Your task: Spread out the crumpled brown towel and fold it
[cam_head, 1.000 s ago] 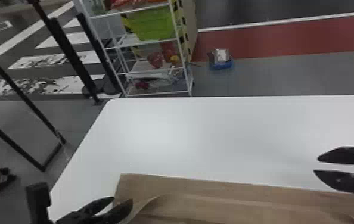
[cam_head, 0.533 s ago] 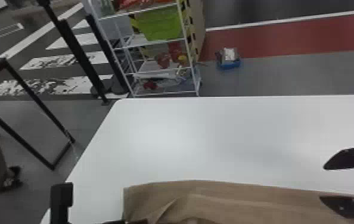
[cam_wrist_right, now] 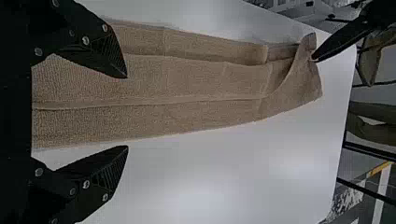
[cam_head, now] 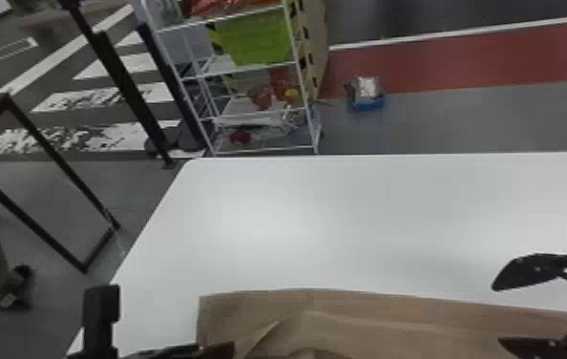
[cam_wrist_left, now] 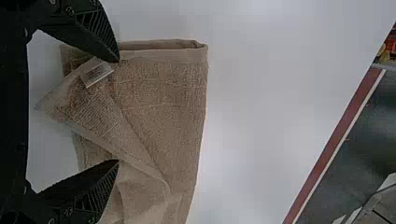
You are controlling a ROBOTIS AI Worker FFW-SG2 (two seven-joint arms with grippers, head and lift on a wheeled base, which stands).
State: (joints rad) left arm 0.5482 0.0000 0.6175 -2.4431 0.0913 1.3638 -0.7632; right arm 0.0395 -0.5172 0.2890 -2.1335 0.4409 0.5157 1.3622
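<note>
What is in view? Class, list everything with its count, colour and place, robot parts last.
Towel: one, brown, on the table, a corner turned over at its left end.
Label: one, pale, on that corner.
Table: one, white, before the robot.
Rack: one, white, beyond the table.
Bin: one, green, on the rack.
Posts: two, black, left of the rack.
Frame: one, dark, left of the table.
Strip: one, red, on the floor beyond.
Left end effector: one, black, open, at the towel's left end.
Right end effector: one, black, open, at the towel's far edge, rightward.
</note>
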